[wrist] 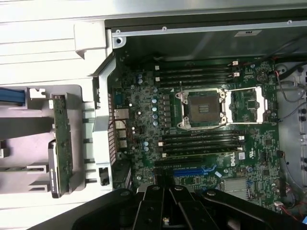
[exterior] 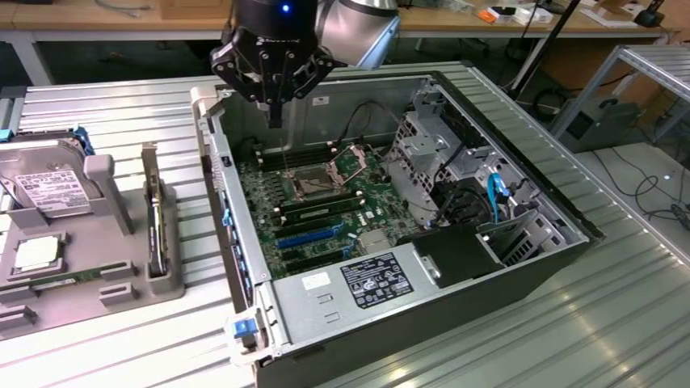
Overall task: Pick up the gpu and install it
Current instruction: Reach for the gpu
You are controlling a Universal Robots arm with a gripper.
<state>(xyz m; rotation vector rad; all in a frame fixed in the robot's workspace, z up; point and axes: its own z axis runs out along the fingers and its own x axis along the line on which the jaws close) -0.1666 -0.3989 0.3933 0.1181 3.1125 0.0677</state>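
Black and two-fingered, the gripper hangs in the upper middle of the exterior view. Its fingers are pressed together with nothing between them and point straight down. We see it above the far end of the open black computer case, which lies on its side. The fingertips are over the edge of the green motherboard, close to the case's back wall.

In the wrist view the gripper looks down on that same motherboard. The square, silver-framed processor socket and the long blue expansion slot are both in plain sight.

Moving outward to the exterior view's left, we find the gpu, a thin flat card. It stands on its long edge in a slot of the grey plastic holder tray, just outside the case wall and well apart from the gripper. The wrist view shows the gpu edge-on, its greenish circuit board upright in the tray.

At the left edge of the exterior view, the silver hard drive with a white label sits in the same tray. Tray and case rest on the ribbed metal table.
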